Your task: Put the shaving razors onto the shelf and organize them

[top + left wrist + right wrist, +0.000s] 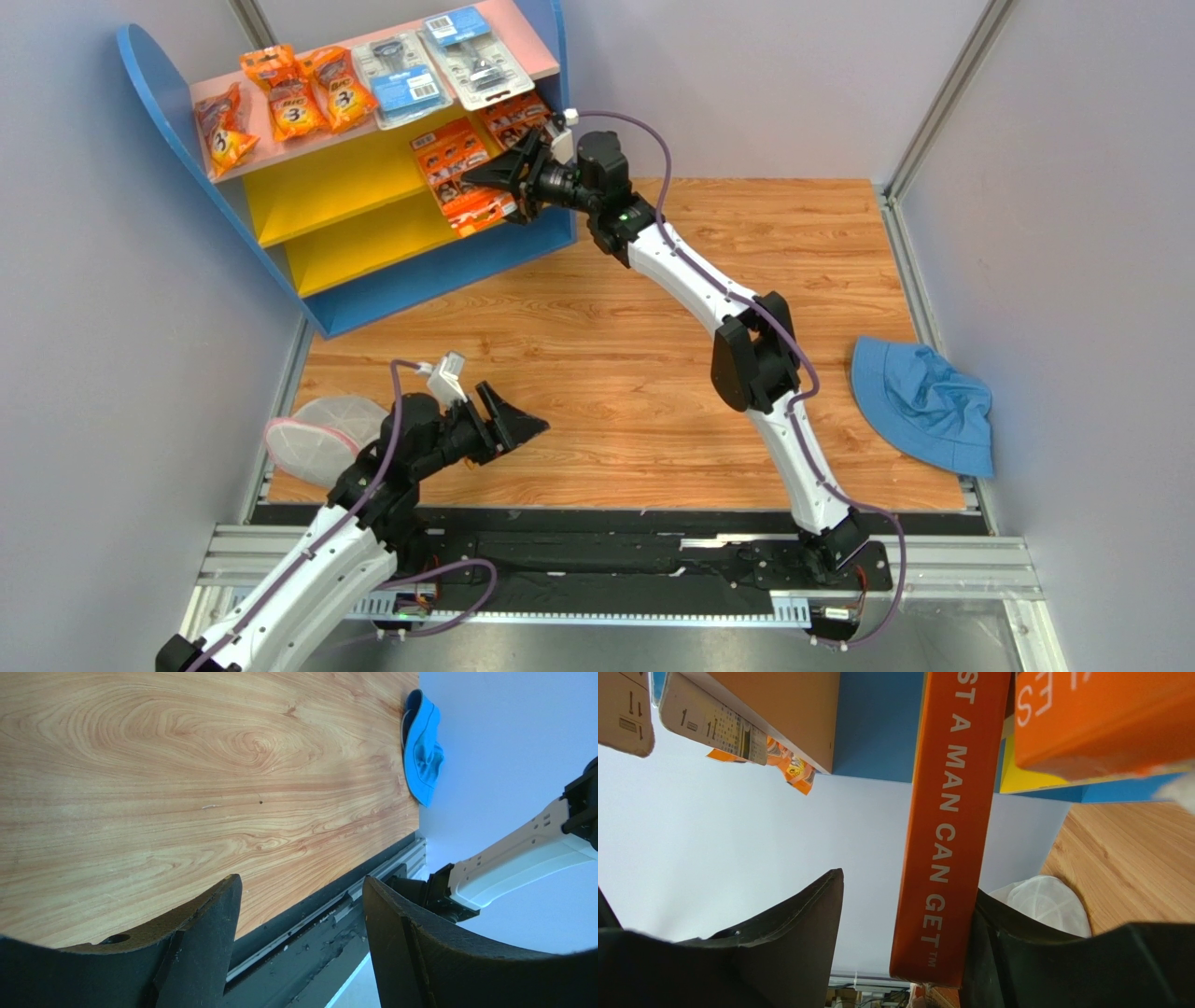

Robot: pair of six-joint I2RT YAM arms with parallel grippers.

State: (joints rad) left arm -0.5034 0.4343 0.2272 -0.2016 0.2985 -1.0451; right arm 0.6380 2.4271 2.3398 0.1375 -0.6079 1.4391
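5 packs lie on the top board of the shelf (154, 84): 3 small orange bags (288, 91) to the left and 2 clear blister packs (400, 77) to the right, side by side and slightly askew. Orange cards (452, 154) stand at the right end of the upper yellow board; their exact count cannot be told from above because the arm covers part of them.

The right gripper (502, 175) is at that same spot. In its wrist view an orange card (952, 812) passes edge-on between the jaws. It rests against 1 finger (997, 938), with a clear gap to the other, so the jaws stand partly apart and are not clamping the card. Whether the card already bears on the board is hidden.

The left gripper (522, 420) hovers low over the table (631, 350) near its own base, jaws wide and holding nothing.

No further pack shows on the table in the top view, only a blue hat (923, 406) at the right and a white mesh item (316, 434) at the left.

Judgement: placement is nearly complete. What is left is to seat this last card and perhaps to straighten the rows.
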